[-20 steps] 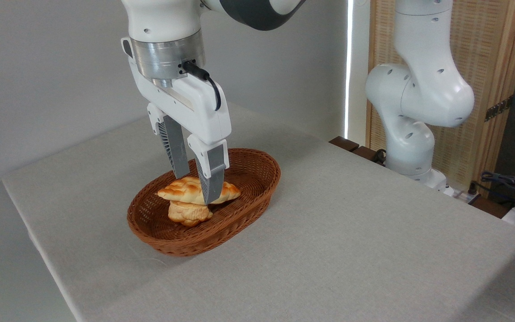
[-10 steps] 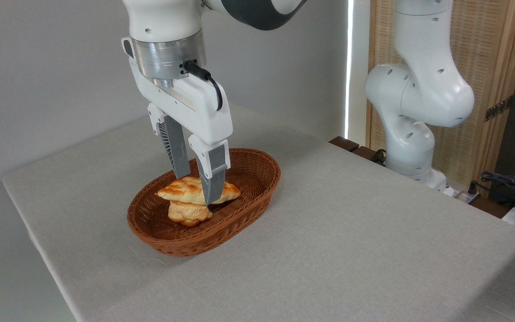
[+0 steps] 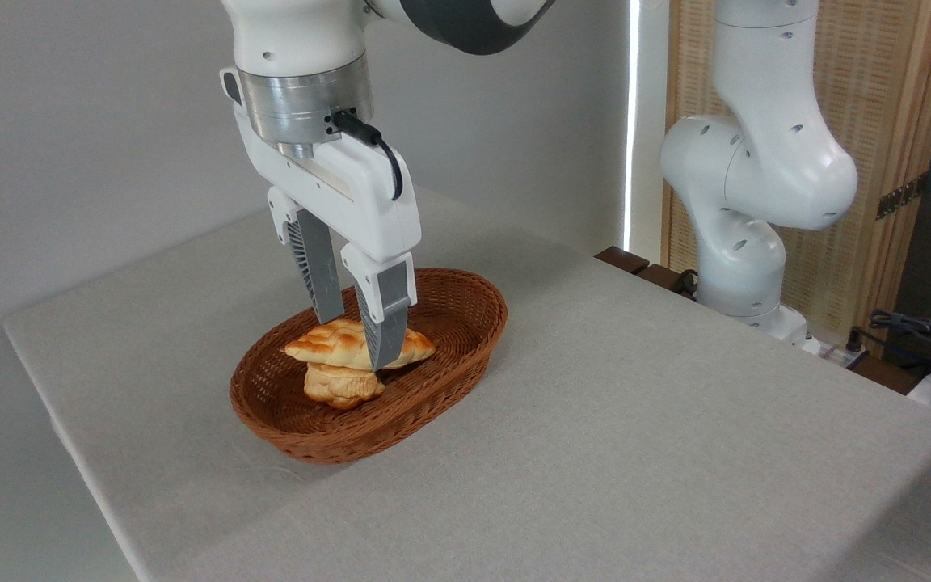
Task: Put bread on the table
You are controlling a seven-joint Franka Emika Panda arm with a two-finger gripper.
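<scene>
My claw (image 3: 355, 343) is open above the bread (image 3: 336, 343); I should lower it, close it, then lift straight, clearing the basket (image 3: 465, 323) rim.

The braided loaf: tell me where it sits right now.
The braided loaf lies left of centre in the camera view, inside the wicker basket, on top of a paler bun, with the gripper hovering above it.

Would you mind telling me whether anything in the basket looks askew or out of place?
Only the stacking: the bread lies perched on top of the smaller bun inside the basket, overhanging it on both sides. The tool hovers above it. Nothing looks spilled or damaged.
</scene>
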